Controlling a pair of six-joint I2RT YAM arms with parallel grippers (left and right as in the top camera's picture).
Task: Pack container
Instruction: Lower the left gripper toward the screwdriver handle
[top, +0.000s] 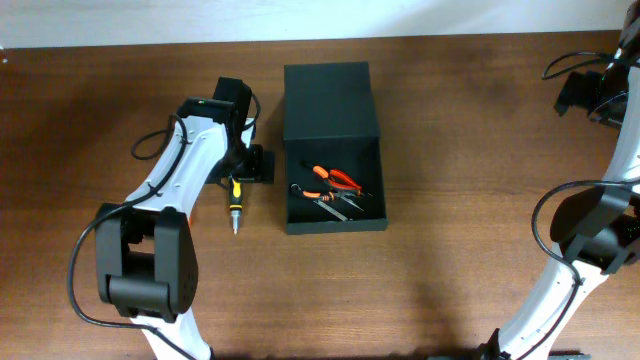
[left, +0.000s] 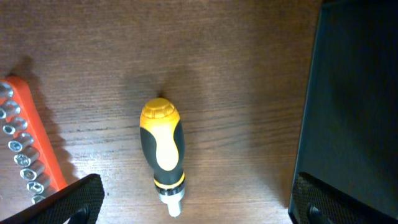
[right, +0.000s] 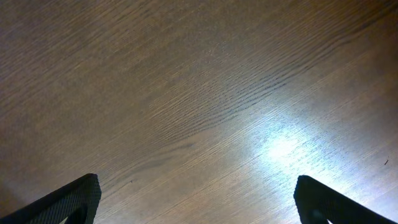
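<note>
Wide-spread and holding nothing, the left tool (left: 199, 204) hangs over a yellow-and-black screwdriver (left: 161, 149) lying on the desk (left: 236, 74). Just to the right sits the container (top: 330, 100) at mid-desk, flap lid folded back. Inside are orange-handled pliers (top: 335, 178) and smaller metal pieces (top: 330, 203), hard to make out. An orange bit holder (left: 28, 146) is cut off at the frame's left edge. The right tool (right: 202, 205) — also spread, empty — hovers over bare wood well apart.
</note>
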